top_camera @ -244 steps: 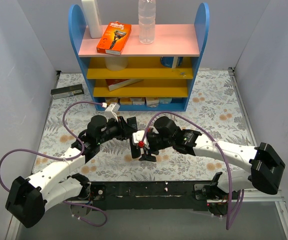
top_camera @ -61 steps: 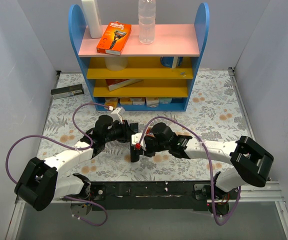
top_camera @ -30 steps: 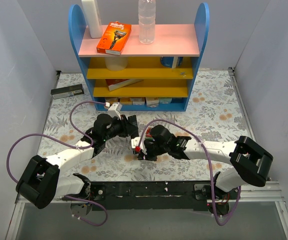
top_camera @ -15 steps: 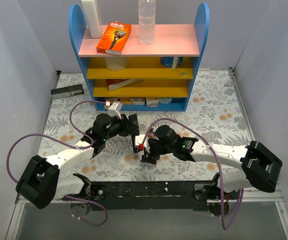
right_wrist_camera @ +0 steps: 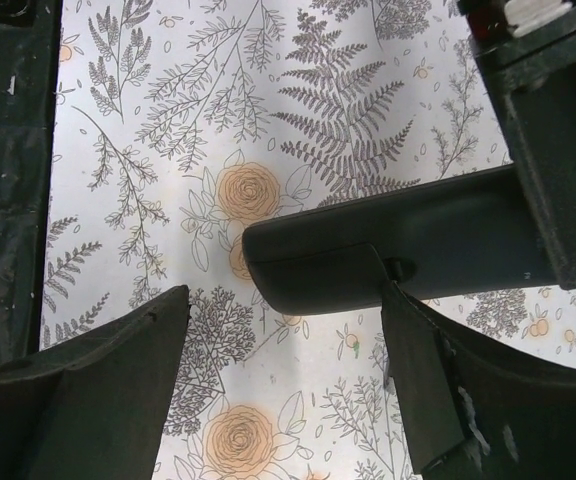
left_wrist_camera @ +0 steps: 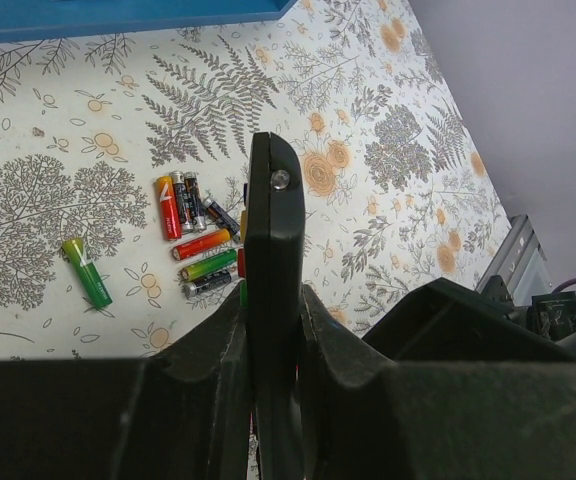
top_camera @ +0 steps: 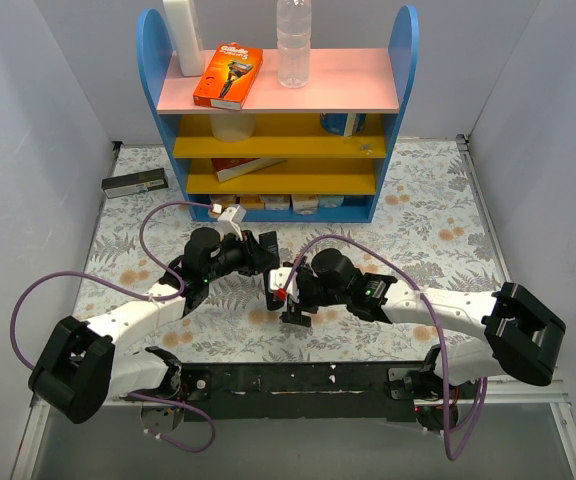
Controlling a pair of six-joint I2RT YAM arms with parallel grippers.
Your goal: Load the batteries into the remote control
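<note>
My left gripper [left_wrist_camera: 271,300] is shut on the slim black remote control [left_wrist_camera: 271,230], which it holds edge-on above the table; in the top view this gripper [top_camera: 259,257] is at the middle. Below it lie several small batteries [left_wrist_camera: 194,240], red, green and dark, in a cluster, with one thin green battery [left_wrist_camera: 87,272] apart on the left. My right gripper [right_wrist_camera: 283,330] is open under the remote's rounded end [right_wrist_camera: 388,250], and its right finger [right_wrist_camera: 418,370] is against that end. In the top view the right gripper [top_camera: 294,303] is just right of the left one.
A blue shelf unit [top_camera: 276,205] with an orange box [top_camera: 227,75] and a clear bottle [top_camera: 293,42] stands at the back. A dark flat box with a pale label [top_camera: 135,183] lies at the far left. A black rail [top_camera: 298,380] runs along the near edge.
Over the last second the right arm's elbow swung out to the right while its gripper stayed by the remote's lower end. The left gripper still holds the remote and has barely moved.
</note>
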